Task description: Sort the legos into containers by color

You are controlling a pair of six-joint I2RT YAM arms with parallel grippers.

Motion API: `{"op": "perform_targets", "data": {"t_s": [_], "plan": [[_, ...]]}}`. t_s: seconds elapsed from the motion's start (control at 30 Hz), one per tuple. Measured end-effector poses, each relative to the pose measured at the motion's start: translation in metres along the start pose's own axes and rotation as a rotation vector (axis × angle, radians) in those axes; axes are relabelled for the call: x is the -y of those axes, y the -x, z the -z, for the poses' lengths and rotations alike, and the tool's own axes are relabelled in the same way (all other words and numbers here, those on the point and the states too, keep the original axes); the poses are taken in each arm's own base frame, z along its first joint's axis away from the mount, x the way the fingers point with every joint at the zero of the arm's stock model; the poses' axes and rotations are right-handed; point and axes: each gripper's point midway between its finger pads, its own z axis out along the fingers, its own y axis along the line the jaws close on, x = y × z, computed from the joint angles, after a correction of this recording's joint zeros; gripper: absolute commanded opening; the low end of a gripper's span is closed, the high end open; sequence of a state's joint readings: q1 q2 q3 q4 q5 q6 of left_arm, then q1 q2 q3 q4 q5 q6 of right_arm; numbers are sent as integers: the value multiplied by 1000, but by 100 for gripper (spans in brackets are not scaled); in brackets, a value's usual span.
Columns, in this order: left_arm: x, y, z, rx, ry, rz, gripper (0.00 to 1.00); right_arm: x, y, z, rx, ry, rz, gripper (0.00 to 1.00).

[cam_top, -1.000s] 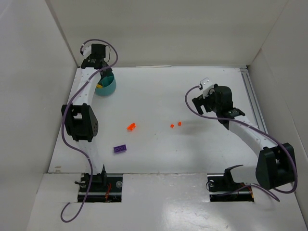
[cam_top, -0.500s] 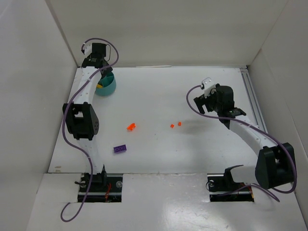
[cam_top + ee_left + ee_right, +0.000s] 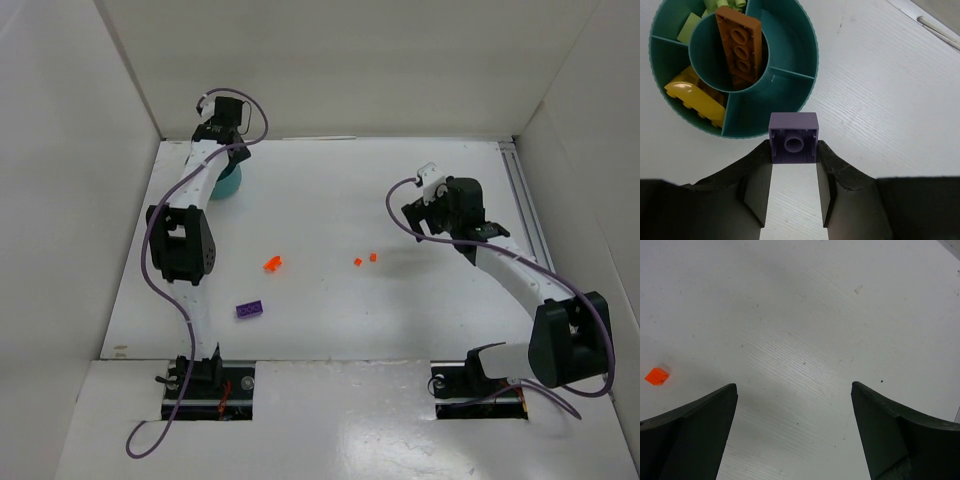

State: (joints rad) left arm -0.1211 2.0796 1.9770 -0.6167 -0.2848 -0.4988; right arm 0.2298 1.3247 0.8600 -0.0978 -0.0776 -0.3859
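The white surface (image 3: 400, 190) was walled in by pale panels (image 3: 330, 60) on three sides, and a metal rail (image 3: 527, 210) ran along its right edge. A teal tub (image 3: 231, 184) stood in the far left corner, only partly visible from above. Near the middle lay a red-orange brick (image 3: 272, 264). To its right lay two smaller red-orange bits (image 3: 358, 262), just beside each other. A purple brick (image 3: 250, 309) lay flat toward the near edge on the left half, apart from the rest.
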Motion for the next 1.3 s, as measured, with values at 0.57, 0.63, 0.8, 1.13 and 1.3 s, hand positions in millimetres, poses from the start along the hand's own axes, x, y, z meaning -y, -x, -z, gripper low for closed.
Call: {"op": "perform_targets", "data": {"t_s": [0.57, 0.63, 0.8, 1.13, 1.3], "plan": [[-8, 5, -9, 43, 60, -11, 29, 3, -1, -5, -18, 1, -3, 100], [-9, 6, -9, 47, 66, -7, 34, 4, 1, -5, -17, 0, -1, 100], [-11, 8, -10, 59, 76, 1, 38, 5, 3, -5, -14, -1, 2, 100], [-9, 10, -16, 71, 78, 14, 47, 5, 2, -4, -21, 1, 6, 100], [-4, 3, -19, 53, 47, 9, 72, 5, 2, -4, -22, 1, 9, 100]]}}
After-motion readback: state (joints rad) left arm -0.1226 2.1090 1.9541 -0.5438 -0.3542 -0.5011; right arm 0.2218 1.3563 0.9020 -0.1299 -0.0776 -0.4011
